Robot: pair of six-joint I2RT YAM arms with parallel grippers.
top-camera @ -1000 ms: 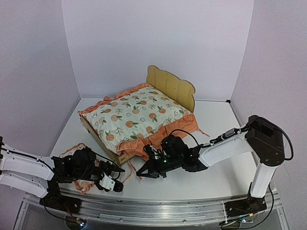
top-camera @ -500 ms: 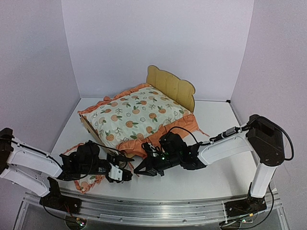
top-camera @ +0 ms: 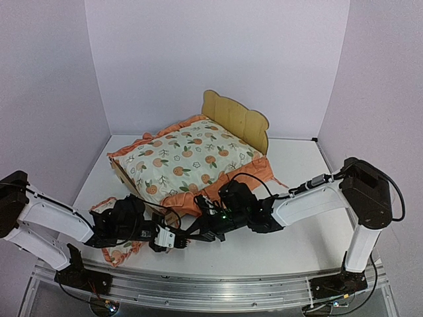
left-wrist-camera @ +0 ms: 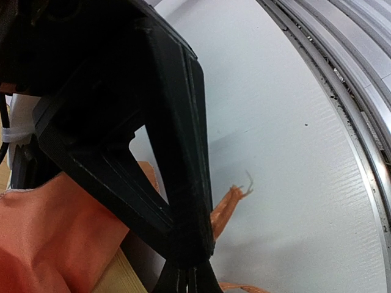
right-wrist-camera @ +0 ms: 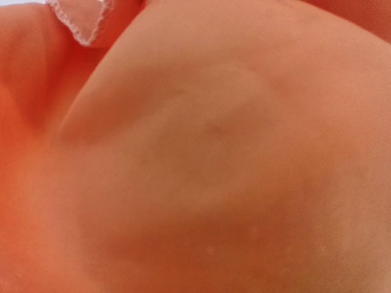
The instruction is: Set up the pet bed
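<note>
The pet bed [top-camera: 235, 119] stands mid-table, its plywood headboard at the back. The fruit-print cushion [top-camera: 187, 157] lies on it, its orange ruffle [top-camera: 221, 185] hanging over the near corner. My left gripper [top-camera: 175, 239] is held above the table just off that corner, and its fingertips [left-wrist-camera: 188, 282] are shut. An orange tie [left-wrist-camera: 230, 204] pokes out from behind them; whether it is pinched does not show. My right gripper [top-camera: 197, 232] meets the left one tip to tip under the ruffle. Orange fabric [right-wrist-camera: 195, 159] fills the right wrist view and hides its fingers.
A small fruit-print pillow [top-camera: 114, 251] lies on the table under my left arm. A black trussed finger [left-wrist-camera: 177, 152] of the other gripper crosses the left wrist view. The table's metal front rail [left-wrist-camera: 360, 79] runs close by. White walls enclose three sides.
</note>
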